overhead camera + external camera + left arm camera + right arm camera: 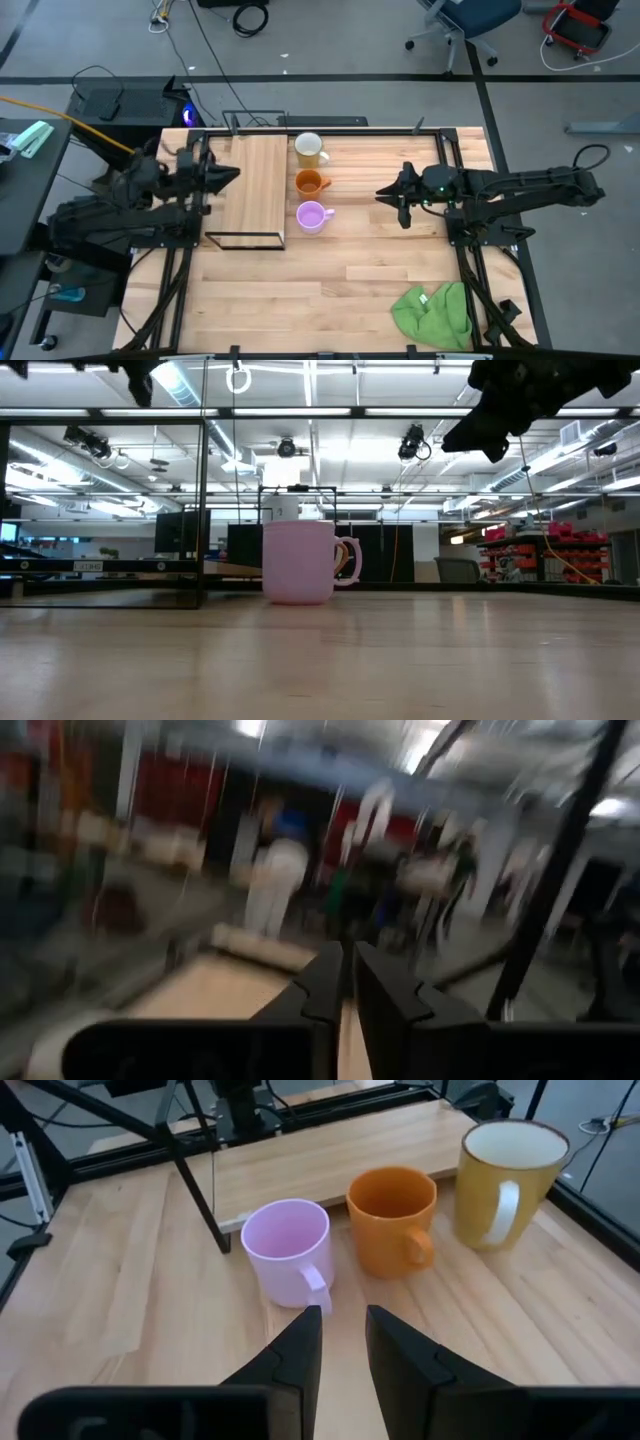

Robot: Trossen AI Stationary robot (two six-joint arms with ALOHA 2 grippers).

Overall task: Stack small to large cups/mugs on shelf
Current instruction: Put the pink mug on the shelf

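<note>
Purple mug, orange mug and pale yellow mug stand in a row right of the shelf. The right gripper hovers right of them, fingers narrowly apart; the left gripper, nearly closed, is above the shelf

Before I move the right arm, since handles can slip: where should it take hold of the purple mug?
Probably the purple mug by its rim wall, from above: it stands upright, mouth open, handle facing the right gripper; the orange mug stands close beside it.

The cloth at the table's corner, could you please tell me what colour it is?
The cloth is green, seen best in the high view.
</note>
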